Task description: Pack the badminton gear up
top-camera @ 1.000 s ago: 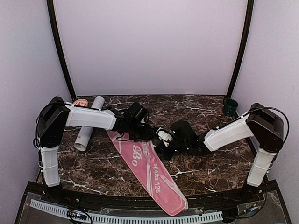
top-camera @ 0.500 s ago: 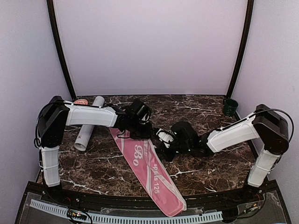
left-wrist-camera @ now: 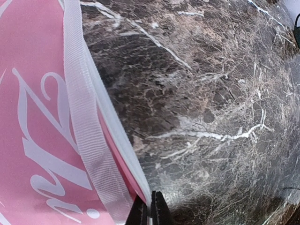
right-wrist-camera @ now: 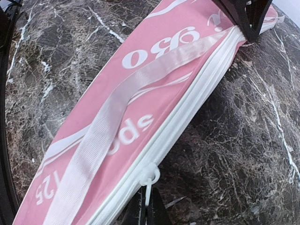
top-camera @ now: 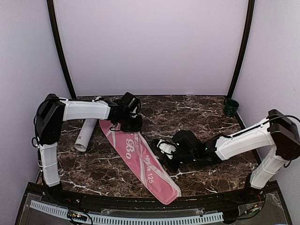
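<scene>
The long pink racket-shaped bag (top-camera: 138, 159) lies diagonally on the marble table, its wide end at the back left and its narrow end near the front edge. My left gripper (top-camera: 132, 125) is shut on the bag's white zipper edge (left-wrist-camera: 117, 140) near the wide end, its tips (left-wrist-camera: 151, 212) pinching that edge. My right gripper (top-camera: 159, 151) is shut on the white zipper pull (right-wrist-camera: 149, 180) halfway along the bag's right side, with its tips (right-wrist-camera: 147, 208) closed around the tab. A white strap (right-wrist-camera: 108, 126) runs along the bag's top. The white cardboard tube (top-camera: 86, 135) lies left of the bag.
A small dark green cup (top-camera: 230, 108) stands at the back right corner. Dark marble table (top-camera: 201, 122) stretches between the bag and the cup. Black frame posts rise at both back corners, and a black rail runs along the table's near edge.
The left gripper closed on the bag's edge and pulled the wide end back and left. The right gripper, still shut on the zipper pull, moved toward the front; the bag swung more diagonal.
</scene>
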`<action>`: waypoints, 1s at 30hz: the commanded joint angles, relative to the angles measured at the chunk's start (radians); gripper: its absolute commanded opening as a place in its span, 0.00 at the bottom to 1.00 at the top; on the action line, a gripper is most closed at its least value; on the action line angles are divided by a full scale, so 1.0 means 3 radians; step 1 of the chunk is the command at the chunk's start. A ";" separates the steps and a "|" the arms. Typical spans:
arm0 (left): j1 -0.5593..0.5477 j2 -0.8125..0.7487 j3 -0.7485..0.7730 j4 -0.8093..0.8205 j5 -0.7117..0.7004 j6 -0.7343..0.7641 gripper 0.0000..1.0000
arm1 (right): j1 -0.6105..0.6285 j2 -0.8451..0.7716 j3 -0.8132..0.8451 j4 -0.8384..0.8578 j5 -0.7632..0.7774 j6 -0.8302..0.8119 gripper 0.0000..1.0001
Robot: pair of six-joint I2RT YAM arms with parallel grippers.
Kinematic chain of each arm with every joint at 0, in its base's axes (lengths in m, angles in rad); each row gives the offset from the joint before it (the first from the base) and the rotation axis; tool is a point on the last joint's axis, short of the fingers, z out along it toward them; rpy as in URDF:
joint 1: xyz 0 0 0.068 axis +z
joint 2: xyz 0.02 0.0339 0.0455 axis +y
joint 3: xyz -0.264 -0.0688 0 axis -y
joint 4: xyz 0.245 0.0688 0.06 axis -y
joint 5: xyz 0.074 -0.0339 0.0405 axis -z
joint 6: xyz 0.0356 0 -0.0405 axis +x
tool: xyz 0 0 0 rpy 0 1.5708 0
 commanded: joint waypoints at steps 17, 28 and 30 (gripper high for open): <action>0.0495 -0.0206 0.0254 -0.0003 -0.0135 0.0407 0.00 | 0.0848 -0.0831 -0.0432 -0.0794 0.0413 0.0618 0.00; 0.0515 -0.0075 0.0475 -0.0007 -0.0072 0.0439 0.00 | 0.1513 -0.0784 -0.0519 -0.0782 0.0389 0.1249 0.00; 0.0513 -0.0063 0.0487 0.0026 -0.0027 0.0471 0.00 | 0.1520 -0.0785 -0.0511 -0.0789 0.0418 0.1235 0.00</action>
